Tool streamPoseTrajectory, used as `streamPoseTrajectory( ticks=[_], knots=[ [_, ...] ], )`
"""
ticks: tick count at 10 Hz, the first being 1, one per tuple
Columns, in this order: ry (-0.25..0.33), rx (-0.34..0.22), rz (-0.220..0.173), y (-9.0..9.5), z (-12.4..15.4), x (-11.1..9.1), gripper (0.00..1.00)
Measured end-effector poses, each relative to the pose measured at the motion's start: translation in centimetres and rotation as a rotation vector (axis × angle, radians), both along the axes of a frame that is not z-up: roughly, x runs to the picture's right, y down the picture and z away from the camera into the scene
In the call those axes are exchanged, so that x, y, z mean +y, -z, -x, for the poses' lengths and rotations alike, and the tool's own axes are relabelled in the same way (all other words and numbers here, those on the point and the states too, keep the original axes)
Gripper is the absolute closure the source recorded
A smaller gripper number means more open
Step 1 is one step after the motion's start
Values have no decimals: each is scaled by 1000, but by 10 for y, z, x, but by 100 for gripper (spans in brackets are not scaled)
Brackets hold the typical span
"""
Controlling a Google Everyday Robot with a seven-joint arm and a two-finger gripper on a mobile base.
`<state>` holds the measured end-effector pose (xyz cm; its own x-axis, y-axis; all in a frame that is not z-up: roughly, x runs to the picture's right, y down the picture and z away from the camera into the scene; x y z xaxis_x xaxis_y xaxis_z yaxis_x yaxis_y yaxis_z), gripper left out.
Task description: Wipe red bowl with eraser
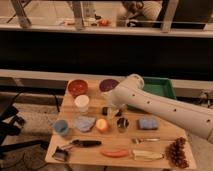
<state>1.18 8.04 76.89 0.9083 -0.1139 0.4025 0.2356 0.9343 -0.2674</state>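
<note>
Wooden table (69, 114), set with small wares. White robot arm (165, 107), reaching in from the right across the table's middle. Green tray (159, 86), rear right. Red bowl (77, 87), rear left, beside a purple bowl (107, 84). White cup (81, 103), just in front of the red bowl. Gripper (113, 111), pointing down at the arm's end, jaws spread, nothing held. Eraser (105, 111), black, flat on the table, right of the cup, at the gripper's tip.
</note>
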Motion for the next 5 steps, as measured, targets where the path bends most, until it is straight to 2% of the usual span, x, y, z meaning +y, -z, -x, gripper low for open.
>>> streamPoseTrajectory(
  ticks=[5],
  knots=[
    [-7, 13, -20, -27, 0, -4, 20]
  ],
)
